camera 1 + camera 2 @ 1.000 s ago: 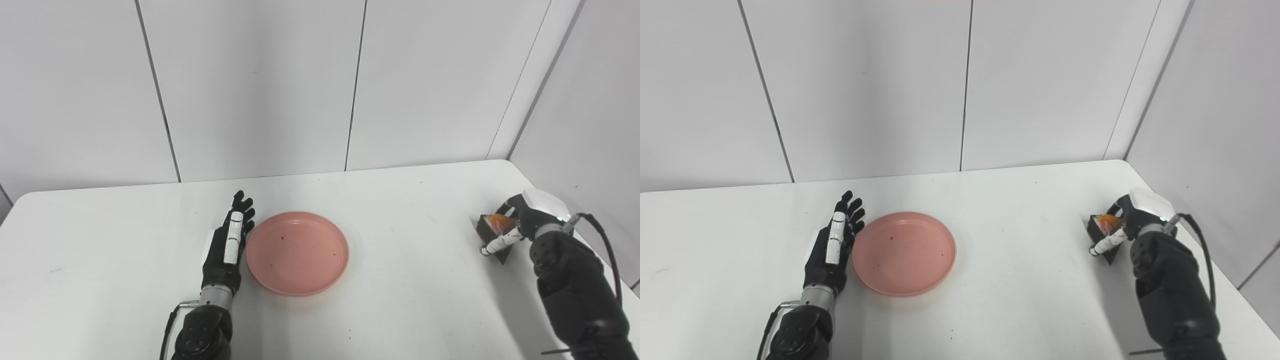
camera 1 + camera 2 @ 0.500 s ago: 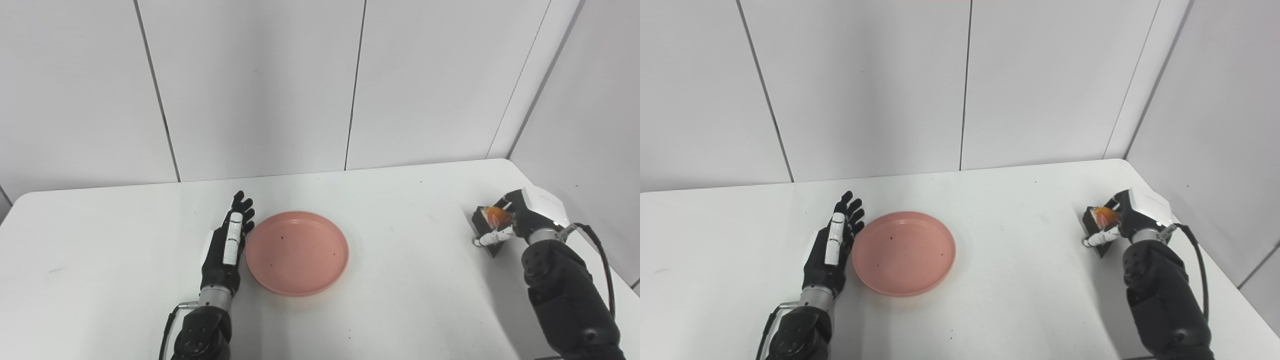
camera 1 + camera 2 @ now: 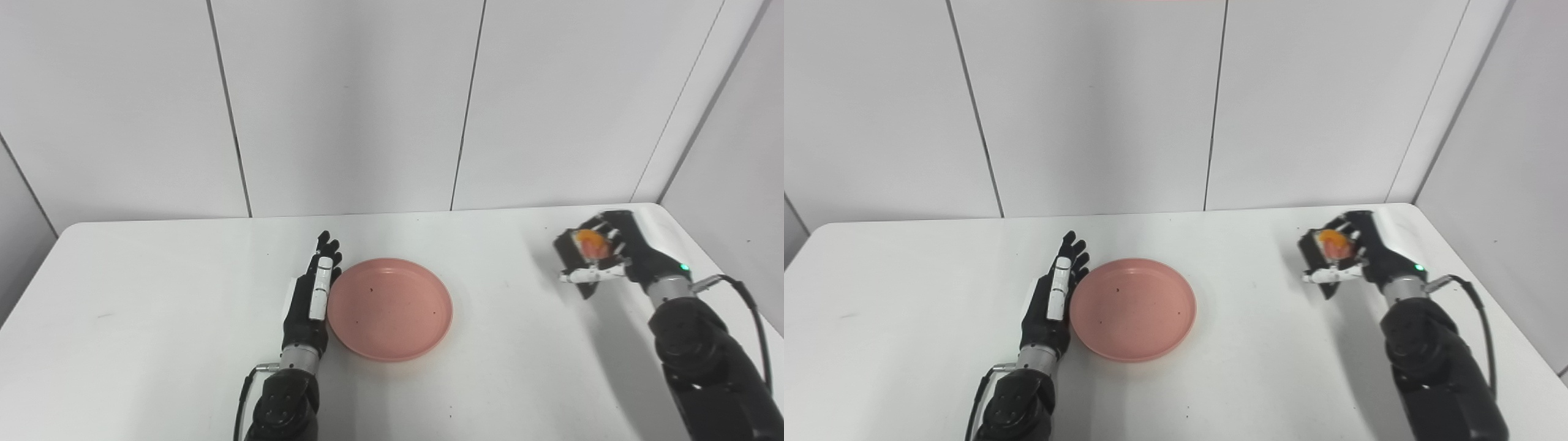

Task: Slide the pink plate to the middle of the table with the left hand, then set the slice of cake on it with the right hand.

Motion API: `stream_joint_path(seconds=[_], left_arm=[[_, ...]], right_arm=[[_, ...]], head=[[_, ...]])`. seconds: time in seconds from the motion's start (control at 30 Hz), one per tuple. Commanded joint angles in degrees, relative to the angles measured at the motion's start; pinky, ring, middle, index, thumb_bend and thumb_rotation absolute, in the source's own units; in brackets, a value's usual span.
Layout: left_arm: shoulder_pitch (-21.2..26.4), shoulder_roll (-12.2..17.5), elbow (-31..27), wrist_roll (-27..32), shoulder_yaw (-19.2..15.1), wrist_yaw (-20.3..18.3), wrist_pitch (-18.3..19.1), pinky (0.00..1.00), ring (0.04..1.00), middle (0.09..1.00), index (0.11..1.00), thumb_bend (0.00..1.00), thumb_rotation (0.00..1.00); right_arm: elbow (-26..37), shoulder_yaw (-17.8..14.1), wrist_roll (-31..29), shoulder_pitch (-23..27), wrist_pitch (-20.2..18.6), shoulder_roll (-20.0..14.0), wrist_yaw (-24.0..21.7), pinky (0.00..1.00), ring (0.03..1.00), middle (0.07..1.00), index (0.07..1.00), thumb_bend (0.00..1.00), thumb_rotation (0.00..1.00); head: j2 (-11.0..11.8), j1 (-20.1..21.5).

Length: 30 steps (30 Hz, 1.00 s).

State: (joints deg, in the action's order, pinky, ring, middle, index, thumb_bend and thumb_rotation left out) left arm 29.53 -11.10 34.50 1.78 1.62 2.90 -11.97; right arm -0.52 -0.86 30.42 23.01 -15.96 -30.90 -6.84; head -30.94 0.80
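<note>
While the pink plate (image 3: 390,308) sat flat near the middle of the white table (image 3: 153,318), the left hand (image 3: 310,298) lay alongside its left rim, edge-on, fingers extended and close together, pointing toward the far wall. Hand touched or very nearly touched the rim; exact contact could not be told. It gripped nothing. A few dark specks showed on the plate's inner surface; otherwise nothing lay in it.

Right hand (image 3: 1360,254) was over the right part of the table, well apart from the plate, raised off the surface with a soft shadow beneath it. Its fingers were closed around the slice of cake (image 3: 1326,251): a dark wedge with an orange-red topping, tilted so the topping faced the camera. A white thumb segment crossed under the topping, dark fingers wrapped behind. Slice was clear of the tabletop, held wholly by the hand.

Both black forearms entered from the bottom edge, a cable trailing at each wrist. White panelled wall (image 3: 343,104) behind the table; corner of the room at far right.
</note>
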Motion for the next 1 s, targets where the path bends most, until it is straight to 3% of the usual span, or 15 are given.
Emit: stream_joint_path(seconds=[0.0,0.07,0.1,0.13,0.17,0.27,0.33,0.47,0.53,0.73,0.97], left_arm=[[-1.2,-0.7,0.6,-0.8,0.4,0.5,0.2,0.96,0.968,0.974,0.967,0.64,1.0],[-1.1,-0.7,0.7,-0.4,0.4,0.1,0.1,0.96,0.97,0.978,0.972,0.64,1.0],[-1.1,-0.7,0.7,-0.2,0.3,0.0,0.1,0.97,0.972,0.98,0.976,0.64,1.0],[-1.2,-0.8,0.6,-0.2,0.3,0.0,0.1,0.97,0.973,0.981,0.977,0.64,1.0],[-1.2,-0.8,0.6,-0.3,0.3,0.1,0.2,0.97,0.973,0.98,0.975,0.64,1.0],[-1.2,-0.8,0.7,-0.5,0.4,0.2,0.4,0.97,0.974,0.98,0.974,0.64,1.0],[-1.2,-0.8,1.0,-0.5,0.4,0.2,0.2,0.97,0.973,0.98,0.973,0.64,1.0],[-1.2,-0.8,1.1,-0.9,0.5,0.5,-0.2,0.96,0.97,0.977,0.969,0.64,1.0],[-1.1,-0.8,1.3,-1.0,0.5,0.6,-0.3,0.96,0.971,0.977,0.968,0.64,1.0],[-0.8,-1.3,1.8,-0.6,0.0,0.7,0.3,0.96,0.962,0.972,0.961,0.66,1.0],[-0.7,-1.6,1.7,-1.0,0.1,0.9,0.3,0.96,0.963,0.972,0.956,0.65,1.0]], right_arm=[[3.7,1.0,-0.1,2.6,1.8,-0.9,-0.9,0.25,0.342,0.472,0.496,0.53,0.0],[6.6,2.7,-0.7,3.1,-0.4,-0.4,-3.9,0.27,0.375,0.491,0.486,0.52,0.0],[7.6,3.3,-0.7,3.3,-1.5,-0.2,-5.1,0.36,0.478,0.492,0.484,0.52,0.0],[8.5,3.9,-0.7,3.5,-2.1,0.0,-6.1,0.38,0.512,0.493,0.484,0.52,0.0],[9.5,4.6,-0.5,3.7,-2.4,0.3,-7.1,0.37,0.497,0.51,0.474,0.52,0.0],[11.9,6.9,-0.4,4.7,-2.2,1.4,-9.4,0.21,0.309,0.415,0.502,0.52,0.0],[13.0,8.6,0.5,5.4,-2.4,2.1,-10.7,0.24,0.41,0.444,0.501,0.52,0.0],[13.9,11.5,1.2,7.4,-3.3,4.8,-13.1,0.32,0.411,0.515,0.491,0.51,0.0],[13.4,12.7,0.9,8.2,-2.8,6.4,-13.6,0.29,0.385,0.487,0.52,0.51,0.0],[11.0,16.9,3.6,9.8,-4.4,11.0,-15.1,0.39,0.433,0.544,0.464,0.51,0.0],[3.3,19.9,4.4,11.8,-0.3,13.6,-13.3,0.46,0.429,0.529,0.481,0.51,0.0]], head=[[-0.1,0.0],[-0.2,-0.7],[-0.2,-0.7],[-0.2,-0.9],[-0.2,-0.9],[-0.2,-0.9],[-0.3,-1.6],[-0.4,-1.4],[-0.3,-1.5],[-0.4,-2.2],[-0.4,-2.7]])
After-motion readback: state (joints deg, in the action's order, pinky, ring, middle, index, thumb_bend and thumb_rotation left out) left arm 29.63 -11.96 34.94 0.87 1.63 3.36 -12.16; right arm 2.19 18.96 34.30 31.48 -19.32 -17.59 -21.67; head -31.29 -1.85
